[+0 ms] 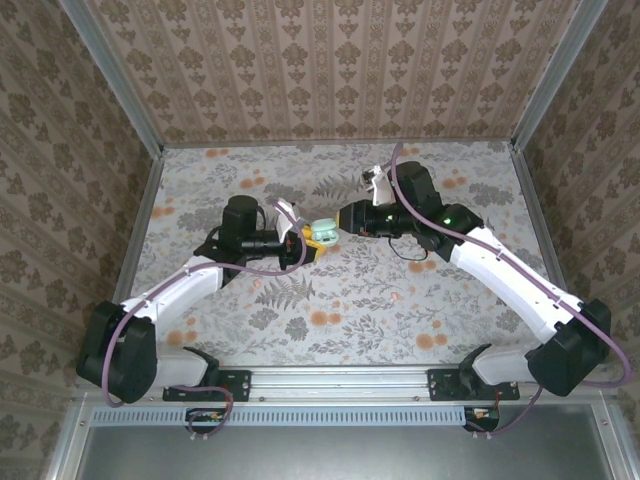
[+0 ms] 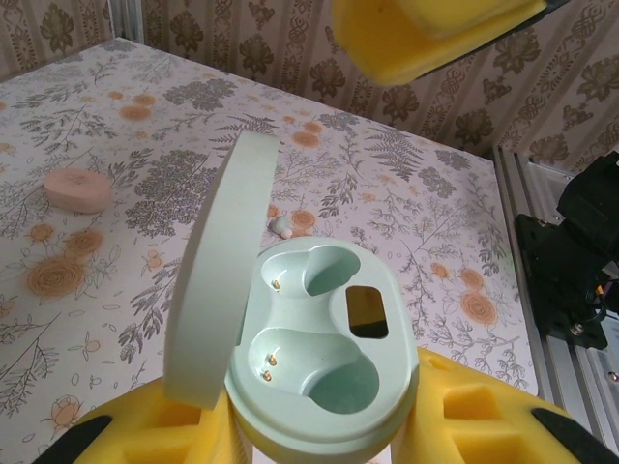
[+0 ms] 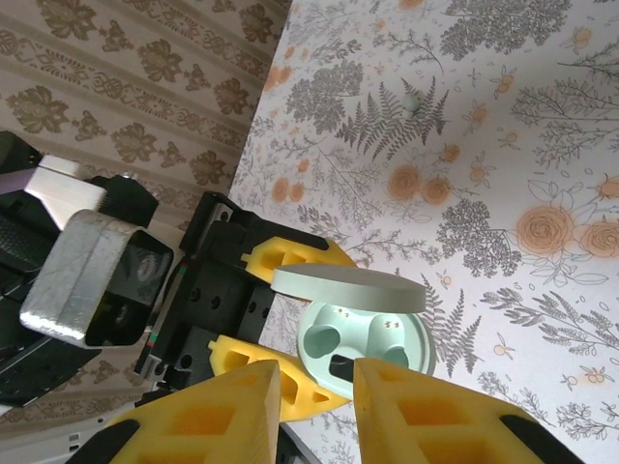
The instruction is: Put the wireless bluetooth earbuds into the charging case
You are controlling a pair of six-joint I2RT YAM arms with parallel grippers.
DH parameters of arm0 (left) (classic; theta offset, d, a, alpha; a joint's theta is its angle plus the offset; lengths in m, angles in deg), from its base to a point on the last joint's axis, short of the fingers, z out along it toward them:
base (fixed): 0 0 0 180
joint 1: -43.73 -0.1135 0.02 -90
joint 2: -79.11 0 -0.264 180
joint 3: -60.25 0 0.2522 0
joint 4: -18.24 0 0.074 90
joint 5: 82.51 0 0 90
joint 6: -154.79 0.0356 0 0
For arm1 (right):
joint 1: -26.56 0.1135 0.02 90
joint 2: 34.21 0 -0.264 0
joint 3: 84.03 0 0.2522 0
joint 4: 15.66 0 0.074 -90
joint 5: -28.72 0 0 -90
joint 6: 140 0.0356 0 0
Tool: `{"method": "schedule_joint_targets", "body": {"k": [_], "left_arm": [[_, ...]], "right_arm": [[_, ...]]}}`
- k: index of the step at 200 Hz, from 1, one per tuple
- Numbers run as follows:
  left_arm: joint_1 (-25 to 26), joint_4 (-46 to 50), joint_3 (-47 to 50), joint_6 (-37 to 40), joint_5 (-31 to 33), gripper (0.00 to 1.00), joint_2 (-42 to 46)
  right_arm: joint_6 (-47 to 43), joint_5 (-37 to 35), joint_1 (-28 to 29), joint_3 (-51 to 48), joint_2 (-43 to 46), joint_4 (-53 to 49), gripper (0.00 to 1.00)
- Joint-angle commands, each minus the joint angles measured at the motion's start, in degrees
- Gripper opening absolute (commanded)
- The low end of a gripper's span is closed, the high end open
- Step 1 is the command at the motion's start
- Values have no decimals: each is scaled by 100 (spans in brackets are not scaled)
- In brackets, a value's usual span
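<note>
The left gripper (image 2: 324,430) is clamped tight on the charging case (image 2: 329,329). The case is gripped by its lower body between yellow foam pads (image 2: 484,416) and raised off the table, apparently so that its mouth is turned up and offered to the other arm. It is made of smooth mint-green moulded plastic and is oval in outline, with its hinged lid (image 2: 218,271) swung open to one side. Two rounded wells with small metal contacts are exposed, and both are empty.

Close above the case, the right gripper (image 3: 317,406) is poised with its jaws partly apart. Nothing is seen between its porous yellow blocks, so a bud is judged not yet collected.

Beyond, one tiny mint-white earbud (image 2: 286,227) is seen lying on the floral-printed table (image 2: 416,193). A pale pink rounded piece (image 2: 77,189) is seen farther off, well apart from the case.
</note>
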State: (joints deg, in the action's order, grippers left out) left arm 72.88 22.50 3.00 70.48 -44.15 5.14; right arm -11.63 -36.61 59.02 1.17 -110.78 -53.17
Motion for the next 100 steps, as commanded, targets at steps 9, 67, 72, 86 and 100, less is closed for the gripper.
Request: {"method": "schedule_joint_targets", "body": {"k": [9,67,72,86,100], "left_arm": [[-58,-172,95,-82,-82,14,164],[-542,93,75,-113,98,14,346],[-578,105,85,-112,122,14,364],[-627,110,110,-113,219,14,405],[-621,119,127,-111,262,14,404]], "right_arm": [[27,100,58,-84,-111,20,27],[-255,-782,-654,-228,265,-1397,28],[-234,-846,-786,-285,270,-1537,27],[-218,-1017,-1125,-478,259,-1819,27],[-231,-1275,-1356,-677,205,-2024,26]]}}
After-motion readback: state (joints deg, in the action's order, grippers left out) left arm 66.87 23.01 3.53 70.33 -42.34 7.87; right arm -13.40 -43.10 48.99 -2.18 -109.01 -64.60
